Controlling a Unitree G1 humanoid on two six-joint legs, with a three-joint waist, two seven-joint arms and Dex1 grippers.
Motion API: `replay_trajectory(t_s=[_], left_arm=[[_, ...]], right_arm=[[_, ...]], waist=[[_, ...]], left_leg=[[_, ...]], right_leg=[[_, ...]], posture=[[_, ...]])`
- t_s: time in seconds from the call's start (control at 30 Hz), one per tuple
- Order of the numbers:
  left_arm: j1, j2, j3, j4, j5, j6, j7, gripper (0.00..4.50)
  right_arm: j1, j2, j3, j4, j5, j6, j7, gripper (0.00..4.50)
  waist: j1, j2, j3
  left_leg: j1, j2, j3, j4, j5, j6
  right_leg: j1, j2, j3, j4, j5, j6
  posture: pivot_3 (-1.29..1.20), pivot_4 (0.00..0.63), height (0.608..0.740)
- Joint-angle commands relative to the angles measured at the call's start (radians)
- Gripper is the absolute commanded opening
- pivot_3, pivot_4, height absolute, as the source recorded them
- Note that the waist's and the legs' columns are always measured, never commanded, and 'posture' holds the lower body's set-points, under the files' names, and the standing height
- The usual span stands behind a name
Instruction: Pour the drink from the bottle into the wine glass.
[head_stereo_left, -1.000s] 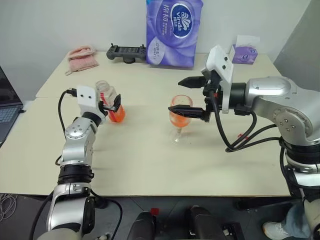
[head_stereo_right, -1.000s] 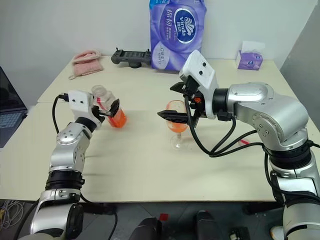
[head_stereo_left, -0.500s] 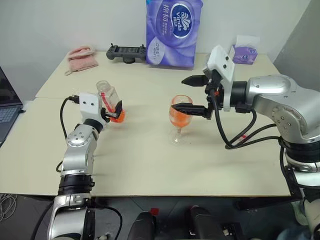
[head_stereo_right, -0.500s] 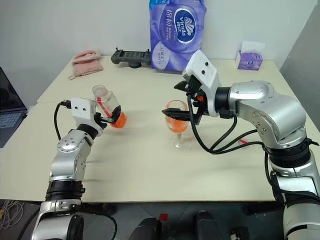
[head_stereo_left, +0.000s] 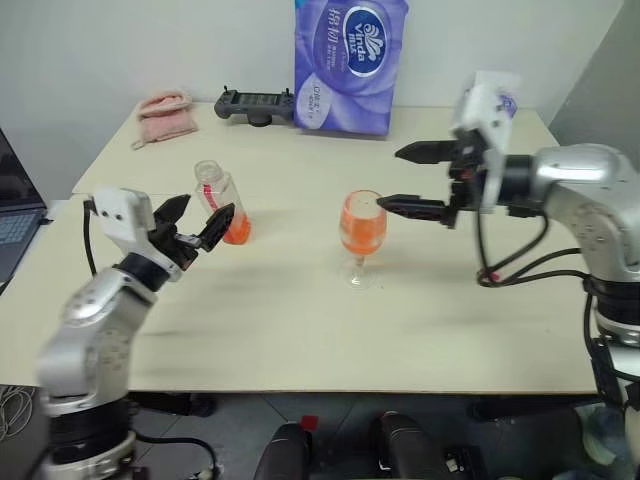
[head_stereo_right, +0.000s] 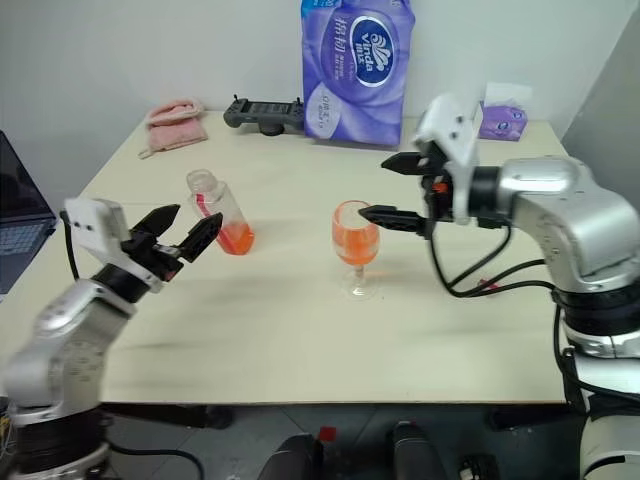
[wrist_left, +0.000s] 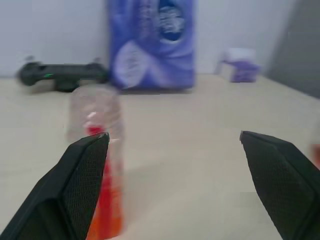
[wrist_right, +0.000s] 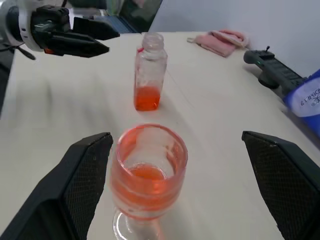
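Both tools had been drawn back, jaws apart: left tool (head_stereo_left: 195, 223) off the bottle (head_stereo_left: 222, 204), right tool (head_stereo_left: 415, 180) off the wine glass (head_stereo_left: 362, 236); both were left upright on the surface (head_stereo_left: 300, 320), the drink (wrist_right: 145, 186) apparently poured.

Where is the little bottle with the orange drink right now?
The bottle stands upright on the table, on the robot's left, just beyond the open left gripper, with the wine glass to its right.
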Motion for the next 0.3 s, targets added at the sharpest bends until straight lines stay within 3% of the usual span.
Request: replay_trajectory(t_s=[0.03,0.17,0.3], left_arm=[[-0.074,0.156,0.073,0.005,-0.195,0.140,-0.145,4.46],[-0.095,0.293,0.053,0.044,-0.216,0.178,-0.271,4.46],[-0.120,0.308,0.023,0.084,-0.189,0.159,-0.298,4.46]], right_arm=[[0.069,-0.068,-0.126,0.008,0.066,0.009,0.063,4.50],[0.136,-0.102,-0.172,0.022,0.097,0.005,0.091,4.50],[0.136,-0.091,-0.153,0.030,0.088,-0.011,0.083,4.50]], waist=[[0.000,0.000,0.000],[-0.005,0.002,0.001],[-0.014,0.004,0.002]], left_leg=[[0.001,0.000,0.000,0.000,0.000,0.000],[0.003,0.000,0.003,-0.001,0.000,0.000],[0.004,0.002,0.004,-0.002,0.000,0.001]], right_leg=[[0.001,0.000,0.000,-0.001,-0.002,0.003],[0.002,0.000,0.002,-0.002,-0.005,0.003],[0.001,0.001,0.002,0.001,-0.006,0.001]], posture=[[0.00,0.150,0.740],[0.00,0.150,0.740],[0.00,0.150,0.740]])
